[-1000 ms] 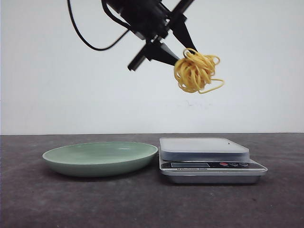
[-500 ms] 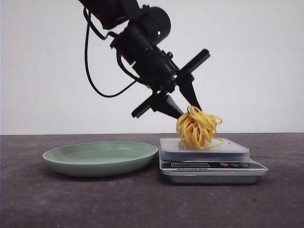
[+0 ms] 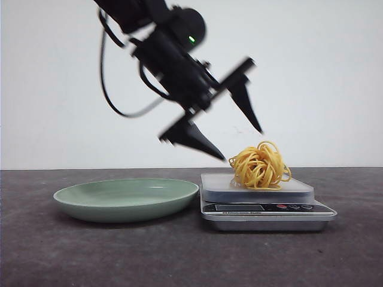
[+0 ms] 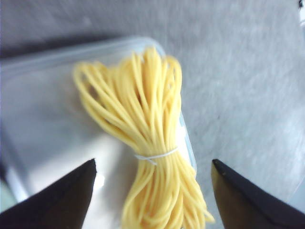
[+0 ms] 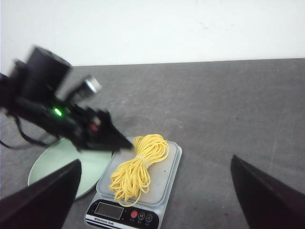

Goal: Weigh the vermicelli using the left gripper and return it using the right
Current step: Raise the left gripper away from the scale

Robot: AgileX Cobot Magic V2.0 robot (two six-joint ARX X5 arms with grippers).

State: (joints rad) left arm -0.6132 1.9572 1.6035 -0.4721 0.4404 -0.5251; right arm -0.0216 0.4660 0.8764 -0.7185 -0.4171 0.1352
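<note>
While the vermicelli (image 3: 260, 165) sits on the scale (image 3: 263, 203) beside the green plate (image 3: 126, 199), the left gripper (image 3: 242, 143) hovers above, fingers spread wide and empty.

Left arm: motion-blurred in the front view; its upper links run off the top edge
Left end effector (image 3: 239, 140): fingers smeared in the front view; only two dark tips show in the left wrist view, cut by the lower edge
Right end effector (image 5: 157, 191): only two blurred dark tips at the lower corners
Scale (image 3: 266, 206): display reading too small to tell; cut off in the left wrist view
Vermicelli (image 4: 145, 143): soft focus; lower strands run off the edge
</note>
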